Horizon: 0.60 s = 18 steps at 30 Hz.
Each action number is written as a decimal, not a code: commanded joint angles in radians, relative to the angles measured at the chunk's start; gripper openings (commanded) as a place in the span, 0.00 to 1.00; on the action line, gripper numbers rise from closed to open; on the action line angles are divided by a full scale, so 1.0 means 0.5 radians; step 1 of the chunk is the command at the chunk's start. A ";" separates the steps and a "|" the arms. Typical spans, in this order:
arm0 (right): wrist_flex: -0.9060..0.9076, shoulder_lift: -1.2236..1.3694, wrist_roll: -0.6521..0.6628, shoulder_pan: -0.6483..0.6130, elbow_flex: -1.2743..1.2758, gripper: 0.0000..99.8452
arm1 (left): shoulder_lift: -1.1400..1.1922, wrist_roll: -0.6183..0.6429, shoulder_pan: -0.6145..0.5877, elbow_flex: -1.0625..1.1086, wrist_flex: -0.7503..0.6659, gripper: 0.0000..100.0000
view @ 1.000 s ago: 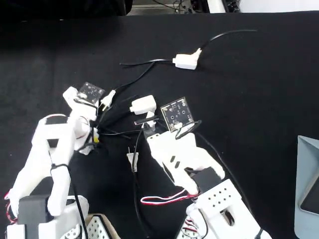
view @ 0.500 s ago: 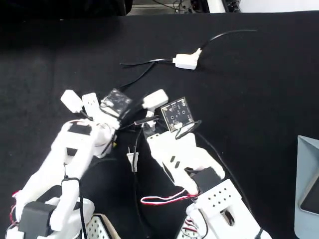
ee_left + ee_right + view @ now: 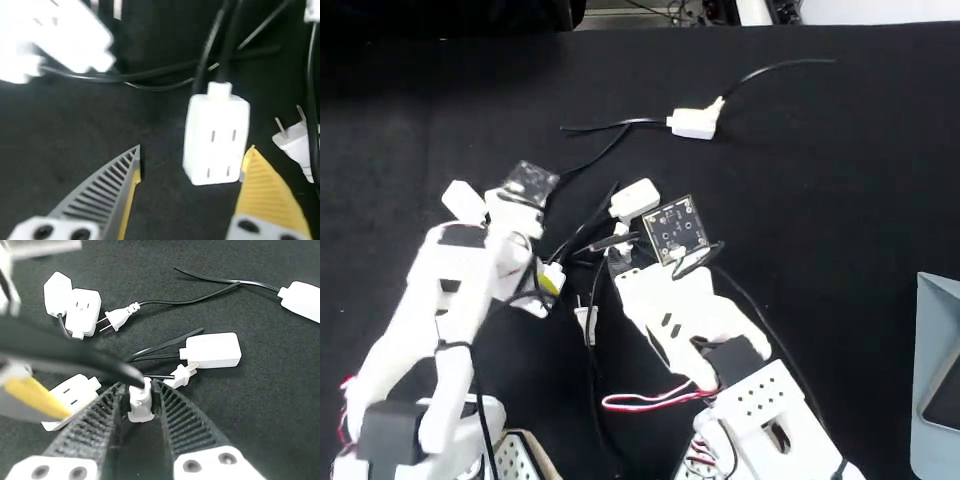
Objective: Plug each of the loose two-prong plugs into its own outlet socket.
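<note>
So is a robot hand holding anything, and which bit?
The right gripper pinches a white plug by its body. The left gripper is open around an outlet block.

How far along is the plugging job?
Done: one plug looks seated in the far outlet block. A loose plug lies with its prongs bare, pointing at an outlet block.
In hand: the right gripper is shut on a white plug with a black cord. The left gripper is open around a socket block.
Left: the remaining insertions.
</note>
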 commanded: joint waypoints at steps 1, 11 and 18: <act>-0.037 -0.014 0.000 0.018 -0.035 0.01 | -0.285 0.025 -0.127 -0.152 0.126 0.31; -0.040 -0.008 0.114 -0.374 -0.063 0.01 | -1.016 0.442 -0.661 0.152 0.184 0.31; -0.181 0.109 0.123 -0.647 -0.118 0.01 | -1.237 0.700 -0.882 0.600 -0.178 0.31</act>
